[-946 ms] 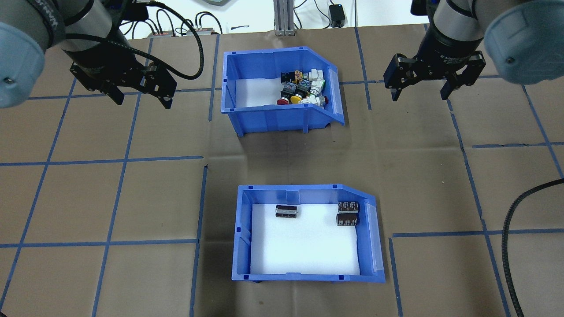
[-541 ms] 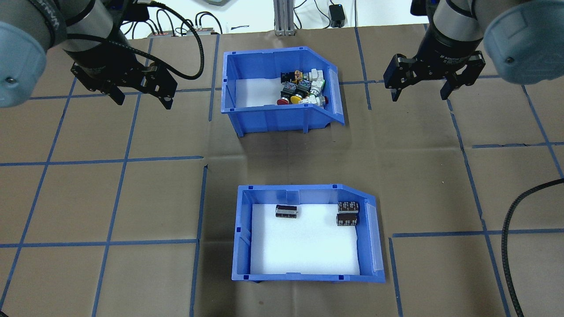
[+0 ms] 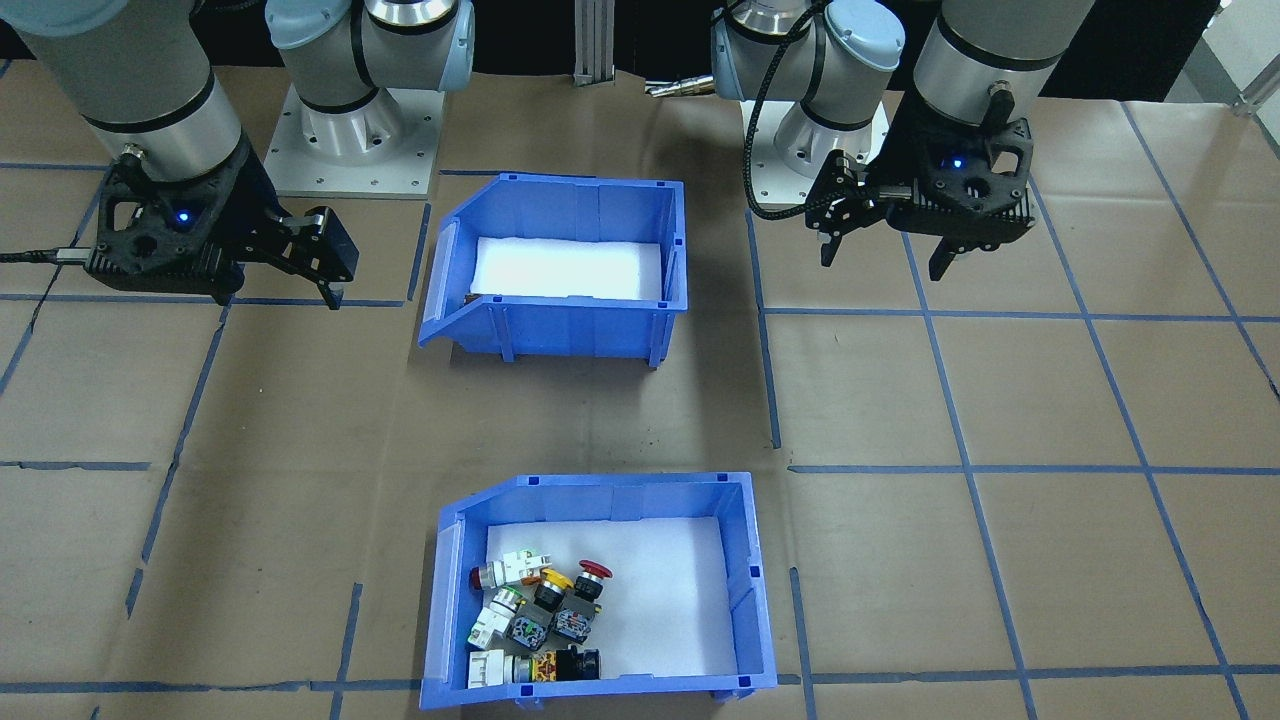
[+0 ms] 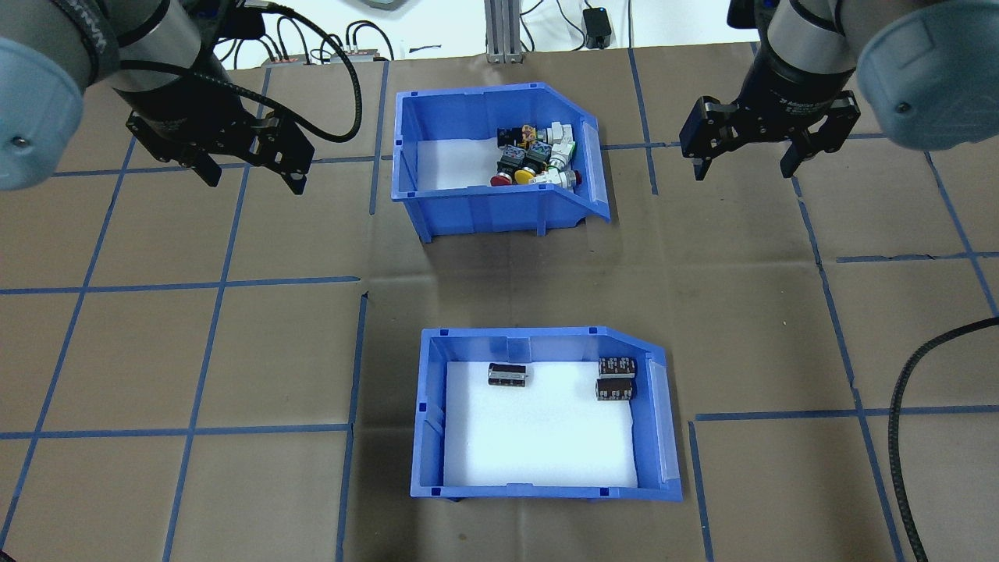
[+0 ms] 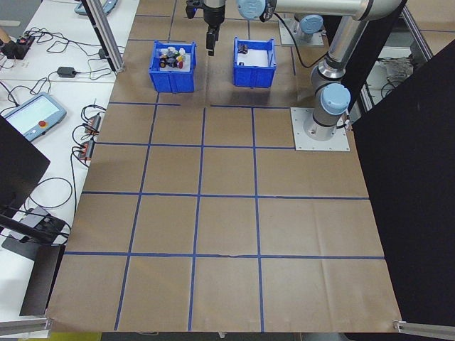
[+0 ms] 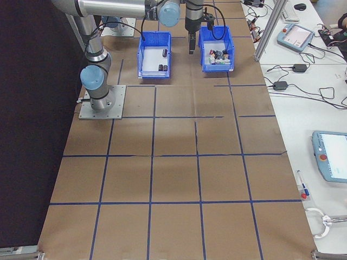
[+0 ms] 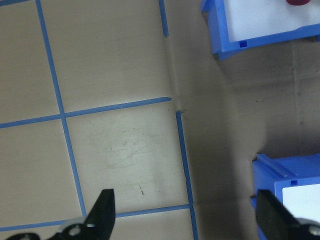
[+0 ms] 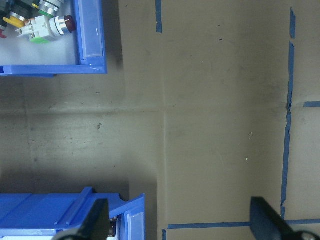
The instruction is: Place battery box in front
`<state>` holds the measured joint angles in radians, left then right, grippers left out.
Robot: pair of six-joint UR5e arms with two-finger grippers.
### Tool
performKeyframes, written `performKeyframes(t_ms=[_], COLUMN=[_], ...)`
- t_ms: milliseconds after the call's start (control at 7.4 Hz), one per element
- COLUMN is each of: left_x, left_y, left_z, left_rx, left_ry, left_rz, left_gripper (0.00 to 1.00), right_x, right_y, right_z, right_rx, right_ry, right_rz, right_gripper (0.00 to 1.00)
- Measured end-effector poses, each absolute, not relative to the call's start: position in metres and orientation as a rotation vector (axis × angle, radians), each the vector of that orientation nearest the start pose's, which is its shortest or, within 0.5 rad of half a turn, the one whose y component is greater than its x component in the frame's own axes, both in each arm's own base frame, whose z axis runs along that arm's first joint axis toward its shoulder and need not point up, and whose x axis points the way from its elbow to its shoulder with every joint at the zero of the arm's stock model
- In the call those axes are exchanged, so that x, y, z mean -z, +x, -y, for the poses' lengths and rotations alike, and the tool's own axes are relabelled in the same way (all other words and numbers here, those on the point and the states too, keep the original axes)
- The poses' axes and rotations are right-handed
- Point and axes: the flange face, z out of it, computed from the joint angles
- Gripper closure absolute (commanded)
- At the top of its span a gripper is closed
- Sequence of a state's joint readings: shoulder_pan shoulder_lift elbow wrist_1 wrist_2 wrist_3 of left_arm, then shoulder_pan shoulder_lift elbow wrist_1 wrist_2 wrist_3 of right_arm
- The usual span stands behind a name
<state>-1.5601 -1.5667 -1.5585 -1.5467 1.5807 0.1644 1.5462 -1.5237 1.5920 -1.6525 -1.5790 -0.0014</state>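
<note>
Risk sits mostly in picking the wrong bin: two blue bins of the same shape lie on the counter [image 4: 195,351], and only their contents tell them apart. The battery box [image 4: 428,414], with its white foam liner [image 4: 538,437] and three dark cylindrical cells [image 4: 507,375], rests on the near side toward the robot, while the switch bin [image 4: 468,211] with colourful push-buttons lies on the far side, well apart from it. The left gripper [image 4: 251,173] and the right gripper [image 4: 745,165] both hover above the counter flanking the switch bin, jaws spread wide and holding nothing. I judge the task not yet begun. A one-sided grasp on the thin wall could tip the box, sending the loose cells rolling across the foam or out over the sloped front lip [image 4: 655,414]. Pushing it forward could also knock it into the switch bin.
</note>
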Motion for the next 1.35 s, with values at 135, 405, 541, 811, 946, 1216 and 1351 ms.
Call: performKeyframes(t_ms=[135, 405, 541, 811, 946, 1216, 1351], left_x=[-0.498, -0.496, -0.496, -0.494, -0.493, -0.485, -0.477], left_y=[-0.127, -0.127, -0.127, -0.127, -0.127, -0.132, -0.135], left_z=[0.496, 0.497, 0.497, 0.498, 0.497, 0.482, 0.468], left_rx=[0.06, 0.056, 0.054, 0.05, 0.04, 0.005, -0.019], left_ry=[0.239, 0.244, 0.246, 0.248, 0.241, 0.186, 0.081], left_rz=[-3.119, -3.119, -3.119, -3.119, -3.123, -3.137, -3.144], left_gripper=[0.0, 0.0, 0.0, 0.0, 0.0, 0.0, 0.0], right_x=[-0.463, -0.463, -0.461, -0.462, -0.464, -0.459, -0.453], right_y=[0.119, 0.12, 0.121, 0.122, 0.124, 0.151, 0.177], right_z=[0.516, 0.519, 0.521, 0.531, 0.542, 0.575, 0.595], right_rx=[0.025, 0.024, 0.022, 0.033, 0.038, 0.045, 0.051], right_ry=[0.034, 0.019, -0.044, -0.296, -0.425, -0.693, -0.866], right_rz=[-3.155, -3.156, -3.152, -3.134, -3.115, -3.066, -3.023], right_gripper=[0.0, 0.0, 0.0, 0.0, 0.0, 0.0, 0.0])
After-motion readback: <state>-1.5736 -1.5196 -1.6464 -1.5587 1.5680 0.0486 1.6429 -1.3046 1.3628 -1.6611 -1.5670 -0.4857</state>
